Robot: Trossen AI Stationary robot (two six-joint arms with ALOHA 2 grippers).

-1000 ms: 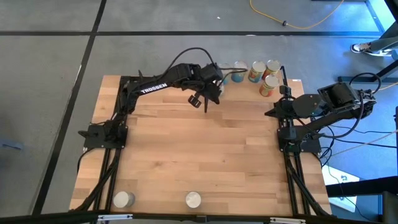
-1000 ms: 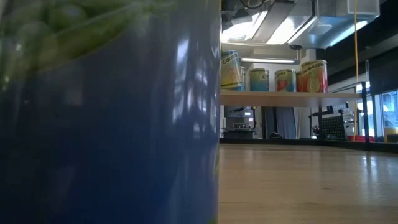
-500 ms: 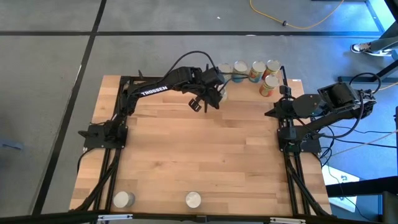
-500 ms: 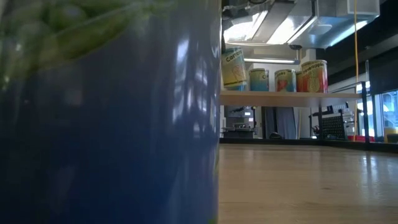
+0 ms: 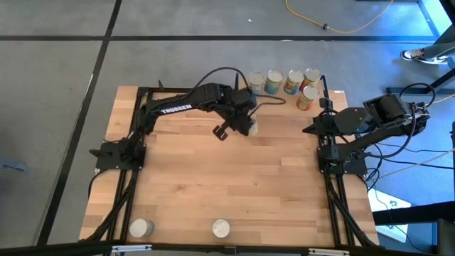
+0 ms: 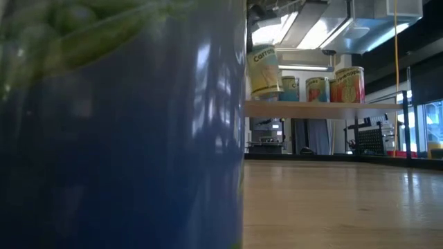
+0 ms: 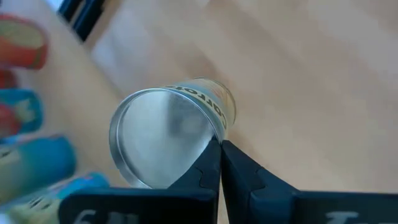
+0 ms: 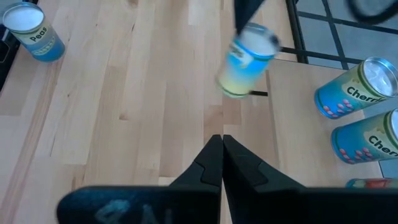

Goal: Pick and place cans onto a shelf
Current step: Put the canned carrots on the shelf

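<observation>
The left gripper (image 5: 244,126) has its two dark fingers (image 7: 211,163) pressed together, pinching the rim of a yellowish can (image 7: 168,134). The can hangs tilted from them, its silvery top turned toward the wrist camera. In the low view the same can (image 6: 264,69) leans in the air, its base above the level of the shelf (image 6: 325,108) board, with the edge of that board just beyond it. From above, this gripper and its can (image 5: 252,127) sit over the tabletop (image 5: 234,178), just in front of the shelf.

Farther out from the left gripper, five cans stand on the shelf in a loose row: a pale one (image 5: 257,80), a blue one (image 5: 274,80), and three orange-labelled ones (image 5: 293,84) (image 5: 308,97) toward the right arm's side.

The right gripper (image 8: 222,152) waits at the right edge of the table beside the shelf, fingers closed with nothing between them. Ahead of it the lifted can (image 8: 247,59) shows in mid-air, and two blue cherry cans (image 8: 356,87) stand off to one side.

Well away from both grippers, at the table's near edge, stand two more cans (image 5: 141,227) (image 5: 221,228). One, with a blue label, (image 6: 121,124) fills the left half of the low view.
</observation>
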